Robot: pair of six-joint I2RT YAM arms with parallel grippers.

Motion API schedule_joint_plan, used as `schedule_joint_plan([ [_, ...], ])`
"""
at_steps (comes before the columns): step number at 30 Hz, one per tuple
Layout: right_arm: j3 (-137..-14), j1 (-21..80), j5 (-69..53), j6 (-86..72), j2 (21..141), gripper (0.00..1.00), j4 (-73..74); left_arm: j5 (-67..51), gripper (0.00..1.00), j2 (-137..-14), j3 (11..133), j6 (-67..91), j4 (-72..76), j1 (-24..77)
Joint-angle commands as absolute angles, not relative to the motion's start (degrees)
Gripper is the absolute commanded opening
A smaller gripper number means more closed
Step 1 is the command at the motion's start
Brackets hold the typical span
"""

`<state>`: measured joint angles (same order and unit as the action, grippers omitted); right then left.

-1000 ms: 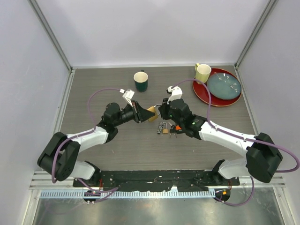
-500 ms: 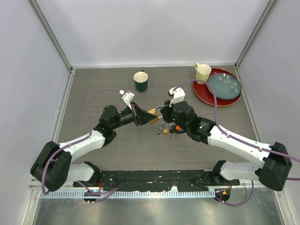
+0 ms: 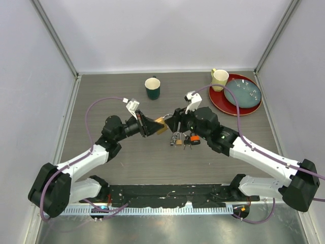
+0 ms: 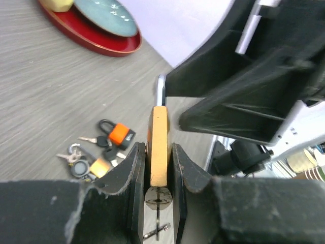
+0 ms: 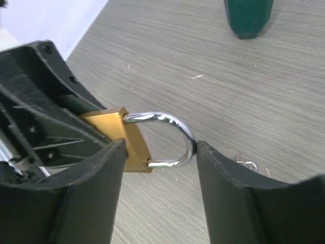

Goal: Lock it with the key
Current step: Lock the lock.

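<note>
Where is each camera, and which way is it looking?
Top: above and behind the robot, looking down at the table; both arms show; left gripper and right gripper meet at the padlock.
Left wrist: on the left arm, looking along its own fingers, clamped on the padlock; right gripper beyond.
Right wrist: on the right arm, looking between its own open fingers at the padlock's loop; mug behind.
Shared: all three see the padlock.

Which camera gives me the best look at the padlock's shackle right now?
Right wrist: the whole silver shackle loop shows, both ends meeting the brass body, inside the right gripper. Left wrist shows only a sliver edge-on above the body. Top view: tiny, mostly hidden.
</note>
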<state>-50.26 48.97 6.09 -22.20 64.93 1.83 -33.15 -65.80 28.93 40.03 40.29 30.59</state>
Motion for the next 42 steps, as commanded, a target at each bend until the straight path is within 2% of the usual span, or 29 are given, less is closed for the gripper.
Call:
schedule_joint_plan([
  [1, -53.44, 49.40, -7.91, -26.02, 60.74, 0.74, -7.65, -24.08, 0.00, -65.48, 30.93, 37.97, 38.94, 27.95],
  [4, -53.00, 47.56, -8.53, -25.84, 59.77, 0.88, -7.73, -24.26, 0.00, -64.95, 31.64, 38.06, 38.41, 27.34],
  [8, -51.51, 44.22, -9.93, -26.28, 58.02, 0.96, -8.87, -24.26, 0.00, -64.07, 31.55, 38.84, 39.46, 26.98],
  [12, -47.91, 38.33, -15.28, -32.41, 57.04, 0.98, -15.36, -24.17, 0.00, -62.50, 30.68, 41.30, 42.62, 26.81],
  [15, -43.69, 33.77, -21.87, -40.58, 58.17, 0.99, -25.64, -23.38, 0.00, -61.88, 28.92, 44.99, 48.85, 26.72],
  [25, -37.53, 31.91, -29.18, -55.28, 66.96, 0.99, -53.05, -24.78, 0.00, -64.07, 26.45, 58.00, 76.01, 26.37],
  [32, -38.75, 33.13, -28.66, -59.06, 71.88, 0.96, -61.78, -28.91, 0.00, -71.45, 29.09, 65.21, 88.14, 26.46],
  [37, -42.45, 35.42, -27.69, -58.89, 75.84, 0.89, -62.75, -30.06, 0.00, -73.39, 29.97, 65.83, 88.51, 26.45],
  [42, -43.51, 36.03, -27.07, -61.87, 80.41, 0.68, -67.58, -30.06, 0.00, -73.04, 29.71, 65.74, 88.51, 26.37],
])
